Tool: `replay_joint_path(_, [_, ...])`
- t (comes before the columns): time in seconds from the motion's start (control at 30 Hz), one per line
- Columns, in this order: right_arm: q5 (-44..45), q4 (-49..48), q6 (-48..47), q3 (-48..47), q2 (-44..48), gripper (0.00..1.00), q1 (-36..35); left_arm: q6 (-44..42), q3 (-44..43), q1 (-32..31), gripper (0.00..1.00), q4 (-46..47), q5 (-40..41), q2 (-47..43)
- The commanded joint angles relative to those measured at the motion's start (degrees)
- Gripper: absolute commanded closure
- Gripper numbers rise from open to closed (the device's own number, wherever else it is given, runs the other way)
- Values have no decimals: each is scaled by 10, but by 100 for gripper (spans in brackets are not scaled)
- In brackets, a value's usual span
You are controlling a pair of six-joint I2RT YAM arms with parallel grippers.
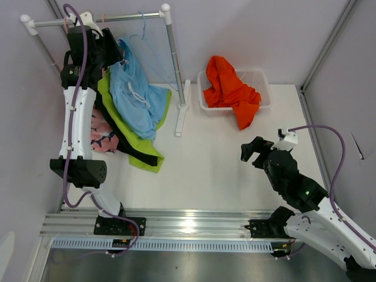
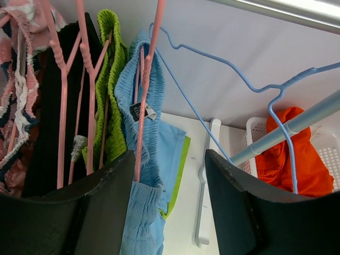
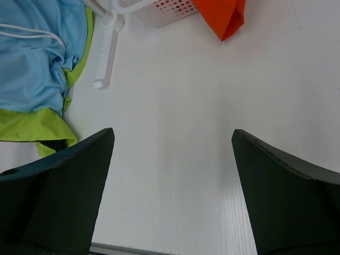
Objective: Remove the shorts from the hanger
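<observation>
Between the fingers of the left gripper (image 2: 170,154) hangs a hanger (image 2: 146,95) carrying one pair of shorts (image 2: 164,143), with three more hung pairs (image 2: 109,79) side by side to the gripper's left, all beneath the rail (image 1: 53,22). To its right an empty hanger (image 2: 281,90) crosses in front of the rack's post (image 2: 287,133), and beyond the post sits the basket (image 2: 329,143) holding the fifth pair (image 2: 289,159). The right gripper (image 3: 172,134) hovers over the table (image 3: 175,95), well apart from the rack, with the rack's foot (image 3: 103,58) ahead to its left and the basket ahead.
</observation>
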State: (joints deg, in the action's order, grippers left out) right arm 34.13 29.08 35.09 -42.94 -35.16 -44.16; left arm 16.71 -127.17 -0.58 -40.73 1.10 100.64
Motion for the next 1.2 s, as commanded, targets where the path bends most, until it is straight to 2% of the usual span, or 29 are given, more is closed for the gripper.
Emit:
replay_joint_path(0.0, [20, -1, 10, 0, 2, 1, -3, -18, -20, 4, 39, 18, 17, 5])
replay_joint_path(0.17, [21, -3, 7, 1, -5, 1, -3, -26, -27, 4, 38, 18, 35, 30])
replay_joint_path(0.37, [23, -8, 6, 9, -13, 0, -3, -29, -92, 4, 39, 3, 39, 91])
replay_joint_path(0.57, [27, -13, 4, 23, -20, 1, -3, -21, -163, 4, 48, -6, 41, 137])
replay_joint_path(0.63, [28, -15, 3, 25, -23, 1, -3, -20, -175, 21, 55, -7, 44, 143])
replay_joint_path(0.67, [29, -17, 2, 25, -25, 1, -3, -19, -178, 22, 69, -8, 45, 147])
replay_joint_path(0.73, [30, -19, 0, 24, -30, 0, -3, -14, -178, 25, 78, -11, 41, 154])
replay_joint_path(0.77, [30, -23, 0, 24, -32, 1, -3, -12, -181, 26, 93, -13, 42, 155])
replay_joint_path(0.83, [29, -24, 0, 24, -37, 0, -3, -12, -180, 28, 100, -15, 40, 154])
replay_joint_path(1.03, [18, -34, 5, 23, -41, 1, -4, -5, -184, 29, 100, -10, 8, 120])
replay_joint_path(1.17, [-4, -86, -53, 6, -41, 0, -14, 9, -200, 28, 100, -12, -7, 82])
